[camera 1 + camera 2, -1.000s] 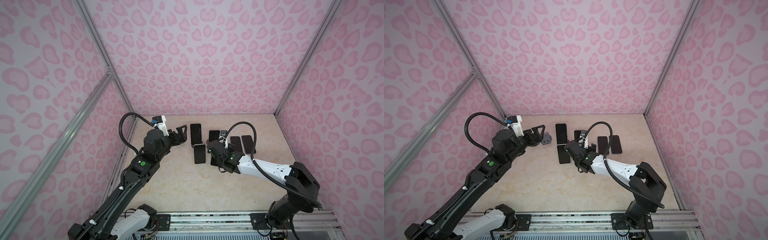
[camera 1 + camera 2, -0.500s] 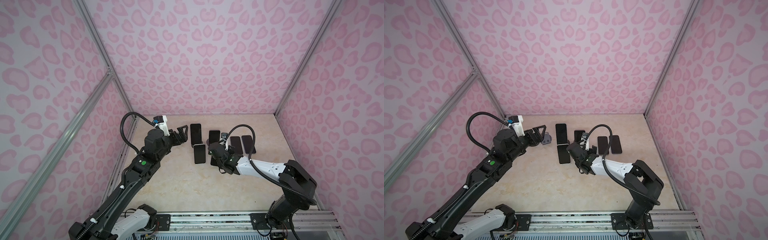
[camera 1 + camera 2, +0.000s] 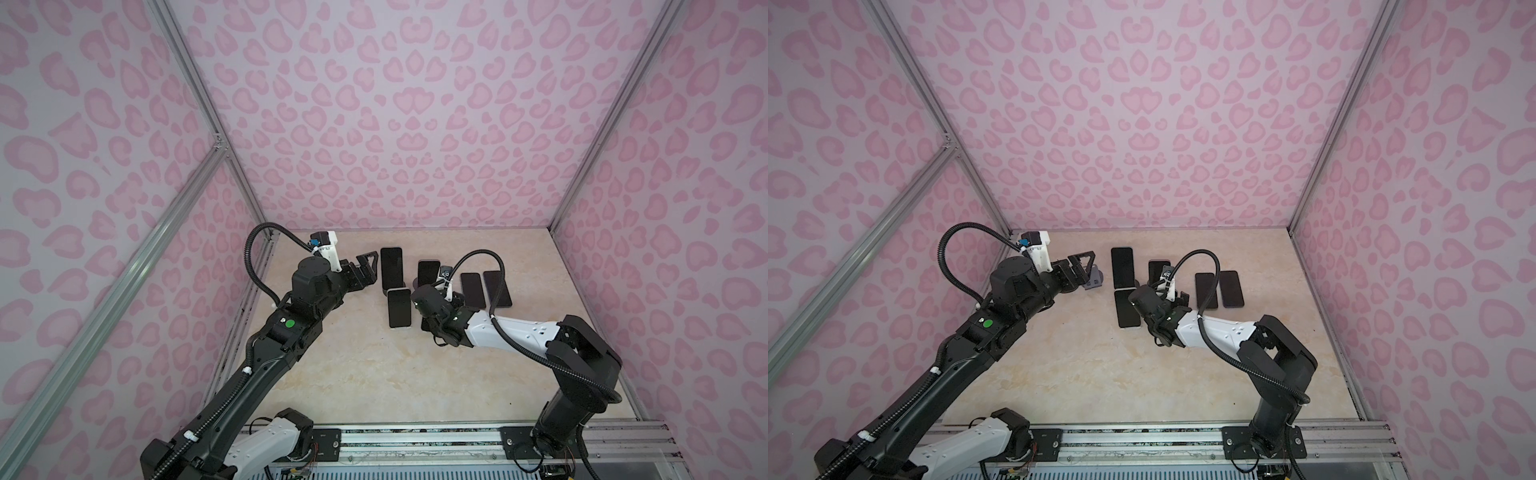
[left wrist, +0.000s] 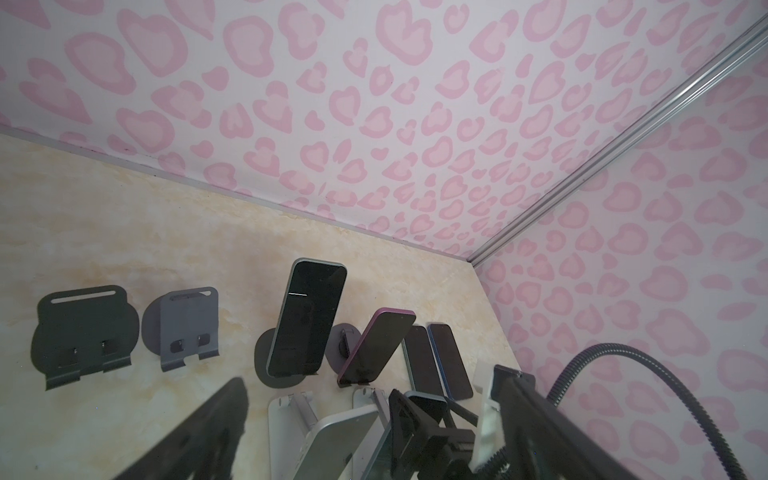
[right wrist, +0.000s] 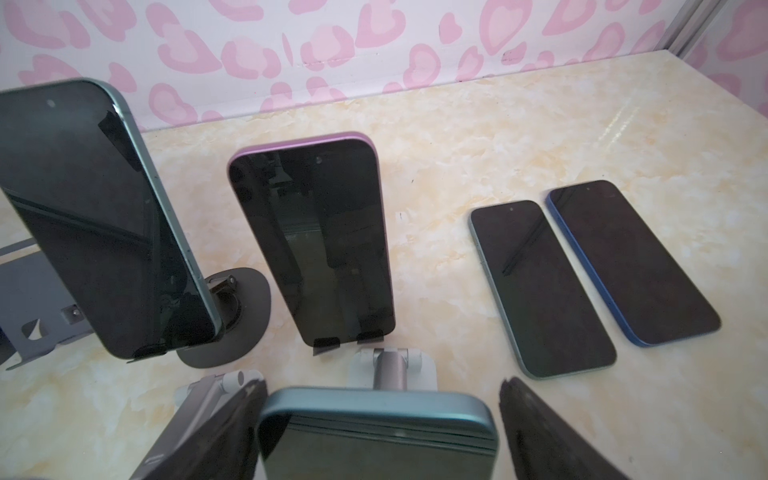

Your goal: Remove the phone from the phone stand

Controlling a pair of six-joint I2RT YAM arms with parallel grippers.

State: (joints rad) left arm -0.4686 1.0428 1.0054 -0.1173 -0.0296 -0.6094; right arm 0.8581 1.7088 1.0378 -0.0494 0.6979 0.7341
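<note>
Phone (image 5: pixel 374 432), teal: leans on silver stand (image 5: pixel 390 368), front row, mid-table. Sits between right gripper (image 5: pixel 383 384) jaws; gripped or not, cannot tell. Purple phone (image 5: pixel 316 241) propped just behind. Two flat phones (image 5: pixel 540 286) beside. Left gripper (image 3: pixel 1081 268) wide open, empty, near grey stand (image 3: pixel 1094 282).

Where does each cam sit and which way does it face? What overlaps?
Top views: high above the base rail, looking down toward the back wall; left arm, right arm and left pincer show.
Left wrist: on the left arm, facing the back right corner over two empty stands; both own fingers show.
Right wrist: low on the right arm, facing the back wall; its fingers flank a teal phone.
Shared: both wrist views see the propped purple phone and two flat phones.
</note>
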